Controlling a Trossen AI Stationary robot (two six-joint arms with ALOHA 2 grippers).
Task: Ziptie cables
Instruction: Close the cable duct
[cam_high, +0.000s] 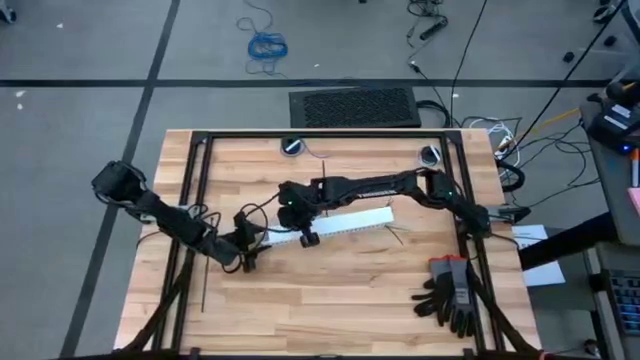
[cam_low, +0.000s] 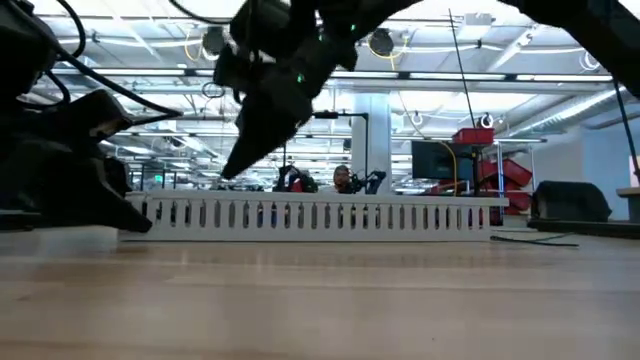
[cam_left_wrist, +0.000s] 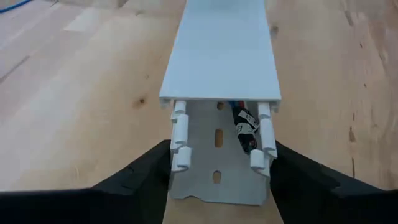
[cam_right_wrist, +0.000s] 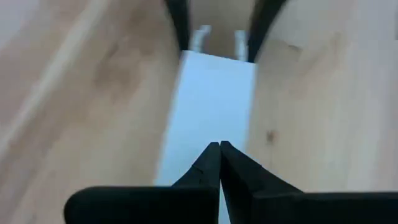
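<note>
A white slotted duct (cam_high: 340, 224) lies across the table's middle, its lid (cam_left_wrist: 221, 56) covering all but the left end. In that bared end the cables (cam_left_wrist: 245, 127) lie in the trough and run under the lid. My left gripper (cam_left_wrist: 221, 149) sits at this end (cam_high: 255, 246), one finger on each side of the duct. My right gripper (cam_right_wrist: 219, 146) is shut and hovers over the lid near the duct's left part (cam_high: 308, 236). A thin black ziptie (cam_high: 203, 290) lies on the wood at the near left. Another ziptie (cam_low: 540, 241) lies by the duct's right end. My left gripper holds the duct's open left end (cam_left_wrist: 186, 186) between its two fingers, one against each slotted side wall. The fingers come in level from the table's left, along the duct. The duct rests flat on the table. My right gripper's shut tips stand just over the lid (cam_right_wrist: 211, 99); whether they touch it, I cannot tell.
A black metal frame (cam_high: 320, 135) runs round the tabletop. Grey and black gloves (cam_high: 450, 292) lie at the near right. Two round fittings (cam_high: 292, 146) sit near the far edge. Bare wood lies in front of the duct.
</note>
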